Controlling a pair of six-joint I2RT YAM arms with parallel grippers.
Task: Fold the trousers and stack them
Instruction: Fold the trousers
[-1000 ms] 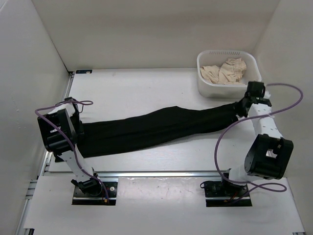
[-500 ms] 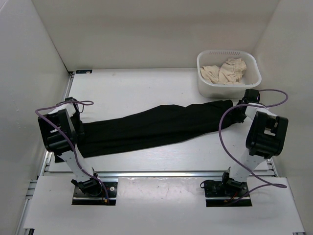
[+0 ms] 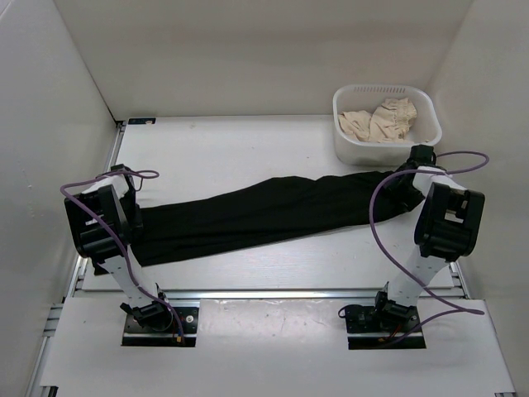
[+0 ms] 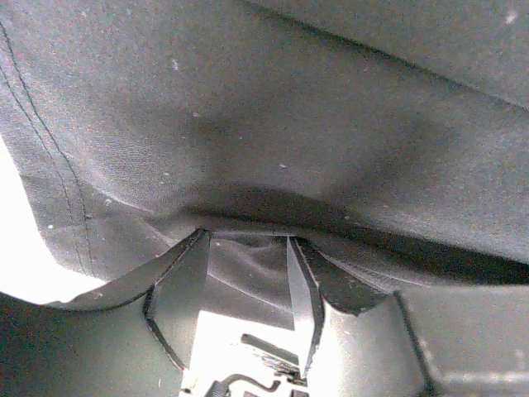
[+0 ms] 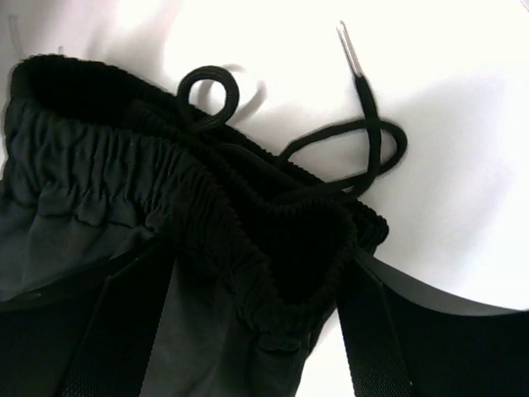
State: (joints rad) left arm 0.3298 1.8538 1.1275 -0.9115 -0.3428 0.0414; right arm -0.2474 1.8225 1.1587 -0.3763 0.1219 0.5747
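The table (image 3: 248, 141) carries the trousers (image 3: 264, 211) as one long black band lying flat. It runs from near the left edge, slanting a little toward the far side, to just short of the white basket (image 3: 345, 150) in the far right corner. That length is the main hazard. Neither end is held, so a lift or fold-over begun from the left would likely drag the free waist end along the surface and crumple the legs rather than lay them over neatly. The waist lies just beside the basket's near wall, and a sweep of cloth or of the right arm there could nudge the basket or catch the beige cloth (image 3: 376, 122) heaped in it. The left gripper (image 4: 245, 238) stands part open at the leg end. There is no bite, so soft cloth may slide out under a pull. The right gripper (image 5: 252, 265) stands wide apart with the elastic waistband (image 5: 207, 190) lying slack between its fingers, held by nothing; closing here could take one layer only. Smallest, the drawstring (image 5: 364, 141) loops loose on the table beyond the waistband and could snag a finger.
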